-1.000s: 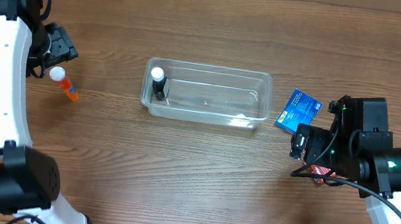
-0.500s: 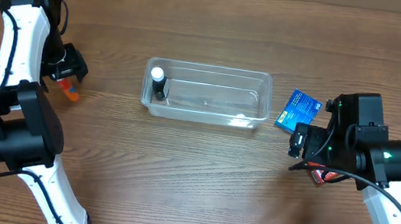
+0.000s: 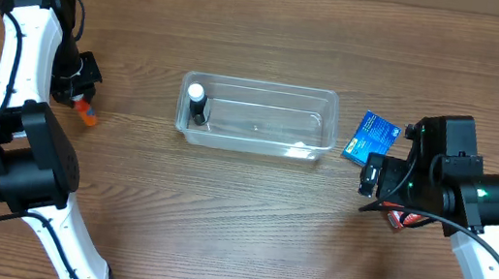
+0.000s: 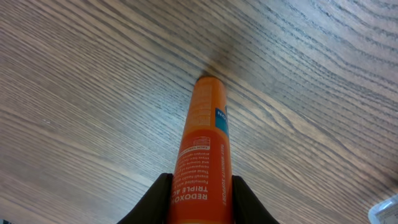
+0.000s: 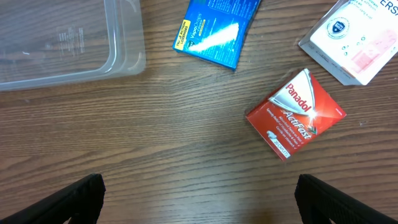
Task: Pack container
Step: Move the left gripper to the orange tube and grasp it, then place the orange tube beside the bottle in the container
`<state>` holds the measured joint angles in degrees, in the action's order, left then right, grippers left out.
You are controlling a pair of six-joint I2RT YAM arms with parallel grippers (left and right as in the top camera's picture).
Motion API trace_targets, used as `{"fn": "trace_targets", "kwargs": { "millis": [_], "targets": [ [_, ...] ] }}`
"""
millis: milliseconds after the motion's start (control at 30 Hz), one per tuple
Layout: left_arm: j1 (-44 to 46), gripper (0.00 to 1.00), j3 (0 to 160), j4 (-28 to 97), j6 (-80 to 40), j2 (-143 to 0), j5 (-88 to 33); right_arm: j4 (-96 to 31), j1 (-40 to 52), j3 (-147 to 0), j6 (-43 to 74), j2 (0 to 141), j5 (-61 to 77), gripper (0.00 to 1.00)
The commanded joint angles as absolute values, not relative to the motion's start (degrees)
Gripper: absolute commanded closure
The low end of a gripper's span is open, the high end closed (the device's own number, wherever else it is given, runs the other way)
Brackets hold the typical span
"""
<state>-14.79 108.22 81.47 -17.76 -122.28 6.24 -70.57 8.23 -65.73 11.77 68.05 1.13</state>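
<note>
Wooden table (image 3: 237, 226) bears the container (image 3: 332, 127) — left gripper (image 4: 200, 190) pinches an orange tube (image 4: 208, 124), right gripper (image 5: 199, 205) spread wide near a red box (image 5: 295, 112).

White arms (image 3: 14, 58), black joints (image 3: 25, 167), black cables (image 3: 2, 22), green indicator lights (image 3: 483, 195).

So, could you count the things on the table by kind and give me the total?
Boxes: 3 (blue box, red box, white box)
Bottles: 1 (bottle, inside the container)
Tubes: 1 (orange tube)
Containers: 1 (container)
Total: 6
</note>
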Motion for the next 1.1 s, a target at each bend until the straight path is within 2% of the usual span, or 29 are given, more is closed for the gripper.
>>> {"fn": "trace_targets", "kwargs": {
  "millis": [0,100,267,467,567,733,1067],
  "targets": [
    [-15.4,0.90,108.1,82.2,-17.8,-122.5,6.5,-70.5,7.9,-67.5,11.8,67.8,1.1,0.00],
    [-15.0,0.95,108.2,82.7,-17.8,-121.7,6.0,-70.5,7.9,-67.5,11.8,67.8,1.1,0.00],
    [-12.3,0.96,108.2,83.8,-17.8,-115.0,2.1,-70.5,7.9,-67.5,11.8,67.8,1.1,0.00],
    [-1.3,0.96,108.2,83.9,-17.6,-97.2,0.2,-70.6,7.9,-67.5,11.8,67.8,1.1,0.00],
    [5.5,0.96,108.2,83.9,-17.6,-93.1,0.2,-70.6,7.9,-67.5,11.8,67.8,1.1,0.00],
    [13.4,0.96,108.0,84.6,-18.2,-95.4,0.2,-70.7,7.9,-67.5,11.8,67.8,1.1,0.00],
    [17.3,0.96,108.0,84.8,-18.4,-107.5,0.2,-70.7,7.9,-67.5,12.0,67.8,1.1,0.00]
  ]
}}
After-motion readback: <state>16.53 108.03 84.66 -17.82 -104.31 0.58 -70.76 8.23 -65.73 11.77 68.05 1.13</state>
